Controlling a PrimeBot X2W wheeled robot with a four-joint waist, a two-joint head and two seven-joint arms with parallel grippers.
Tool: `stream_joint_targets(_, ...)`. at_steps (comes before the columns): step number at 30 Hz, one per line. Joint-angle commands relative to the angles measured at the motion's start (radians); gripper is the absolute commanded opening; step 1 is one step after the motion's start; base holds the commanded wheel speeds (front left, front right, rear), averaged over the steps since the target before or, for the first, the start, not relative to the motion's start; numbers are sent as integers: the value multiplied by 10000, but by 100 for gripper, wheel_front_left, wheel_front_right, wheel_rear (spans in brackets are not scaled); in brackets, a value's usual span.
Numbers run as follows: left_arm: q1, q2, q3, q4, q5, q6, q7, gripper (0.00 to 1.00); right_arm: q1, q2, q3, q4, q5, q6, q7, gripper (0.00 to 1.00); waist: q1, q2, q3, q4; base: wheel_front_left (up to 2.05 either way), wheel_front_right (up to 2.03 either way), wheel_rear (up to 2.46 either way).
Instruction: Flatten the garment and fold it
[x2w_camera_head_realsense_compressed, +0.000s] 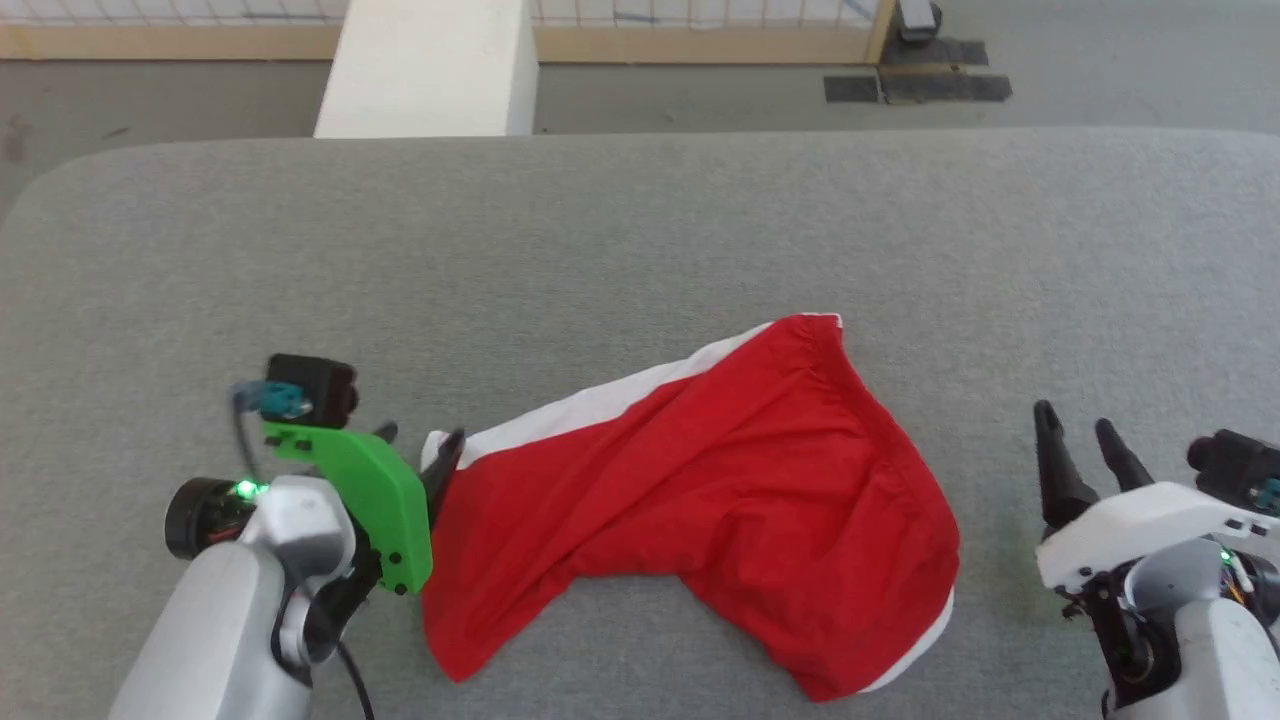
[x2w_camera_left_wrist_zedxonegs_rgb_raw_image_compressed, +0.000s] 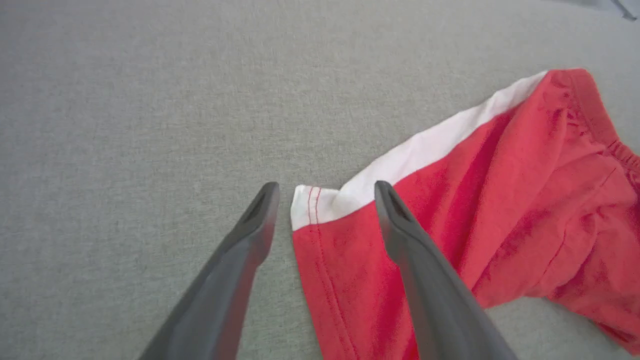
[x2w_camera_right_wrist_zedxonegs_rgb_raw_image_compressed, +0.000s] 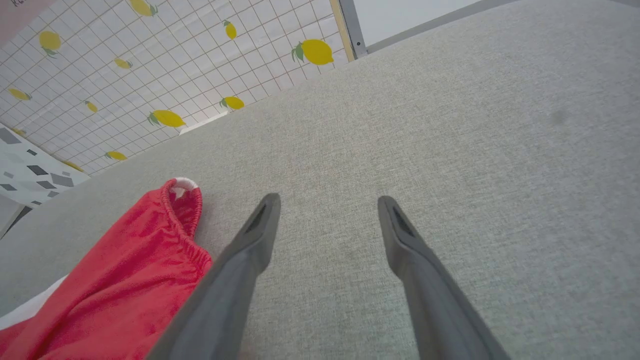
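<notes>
The garment (x2w_camera_head_realsense_compressed: 720, 490), bright red shorts with white trim, lies crumpled on the grey padded table (x2w_camera_head_realsense_compressed: 640, 230), one leg stretched out to the left. My left gripper (x2w_camera_head_realsense_compressed: 420, 445) is open over that leg's hem corner. In the left wrist view the white-banded corner (x2w_camera_left_wrist_zedxonegs_rgb_raw_image_compressed: 312, 205) lies flat between the spread fingers (x2w_camera_left_wrist_zedxonegs_rgb_raw_image_compressed: 250, 235), with neither pressing on it. My right gripper (x2w_camera_head_realsense_compressed: 1080, 430) stands open over bare table just right of the shorts. Its wrist view shows the gathered waistband (x2w_camera_right_wrist_zedxonegs_rgb_raw_image_compressed: 185, 225) to the left of the fingers (x2w_camera_right_wrist_zedxonegs_rgb_raw_image_compressed: 405, 235), apart from them.
A white block (x2w_camera_head_realsense_compressed: 430, 65) stands beyond the table's far edge. Behind it run grey floor and a wooden baseboard (x2w_camera_head_realsense_compressed: 700, 40). The right wrist view shows a lemon-patterned tiled wall (x2w_camera_right_wrist_zedxonegs_rgb_raw_image_compressed: 150, 75) past the table. Bare grey surface lies around the shorts.
</notes>
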Motion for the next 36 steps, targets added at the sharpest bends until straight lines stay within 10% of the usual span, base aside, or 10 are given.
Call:
stream_joint_targets(1, -323, 135, -149, 444, 105, -144, 337, 100, -197, -3, 73, 10, 81, -13, -77, 100, 0, 0, 273, -307, 0, 0, 0)
stream_joint_targets(13, -1145, 92, -152, 2488, 131, 8, 287, 100, -325, -3, 5, 266, 109, -13, -389, 100, 0, 0, 626, -739, 0, 0, 0)
stream_joint_targets(14, -1171, 63, -149, 2554, 101, -21, 224, 47, -328, -3, -8, 273, 101, -13, -393, 100, 0, 0, 634, -725, 0, 0, 0)
stream_joint_targets(16, -1225, -15, -141, 2647, 39, -72, 58, 0, -352, -3, -19, 290, 74, -13, -384, 100, 0, 0, 633, -676, 0, 0, 0)
stream_joint_targets(27, -1214, -484, 248, 2529, -510, -190, -1135, 0, -946, -3, 603, -218, -483, -13, 262, 100, 0, 0, 543, -385, 0, 0, 0)
stream_joint_targets(36, -685, -865, 462, 1431, -845, -34, -1811, 0, -3276, -3, 2555, -100, -1718, -13, 3496, 100, 0, 0, 951, 81, 0, 0, 0)
